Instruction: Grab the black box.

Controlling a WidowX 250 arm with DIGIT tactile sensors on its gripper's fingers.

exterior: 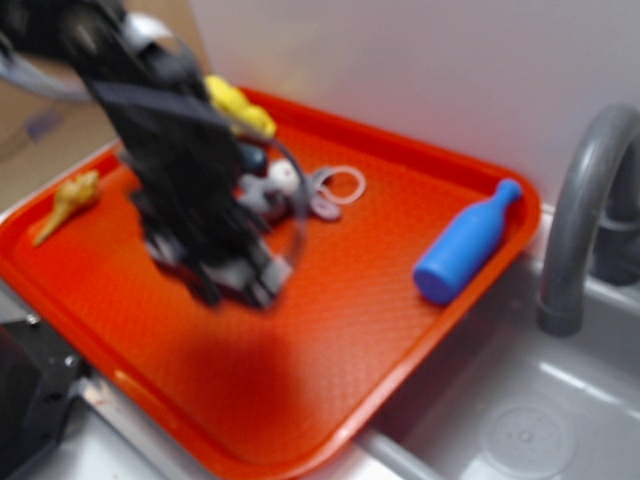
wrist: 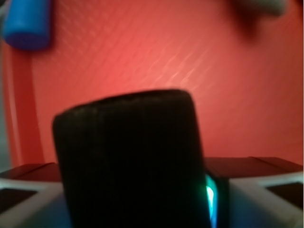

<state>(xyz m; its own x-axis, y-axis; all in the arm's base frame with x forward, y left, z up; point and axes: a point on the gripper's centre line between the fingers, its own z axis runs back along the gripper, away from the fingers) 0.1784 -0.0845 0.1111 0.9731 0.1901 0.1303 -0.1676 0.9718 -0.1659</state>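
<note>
The black box (wrist: 128,156) fills the lower middle of the wrist view as a dark block with a rounded top edge. It stands between the grey fingers of my gripper (wrist: 133,190), which is shut on it. In the exterior view the gripper (exterior: 235,280) is blurred. It hangs over the left part of the red tray (exterior: 350,330), casting a dark shadow on the tray in front of it. The arm and the blur hide the box in that view.
A blue bottle (exterior: 466,243) lies at the tray's right edge, top left in the wrist view (wrist: 26,23). A plush mouse (exterior: 300,185), a yellow toy (exterior: 240,105) and an orange-yellow figure (exterior: 68,203) lie behind and left. A grey tap (exterior: 580,220) and sink (exterior: 520,430) are on the right.
</note>
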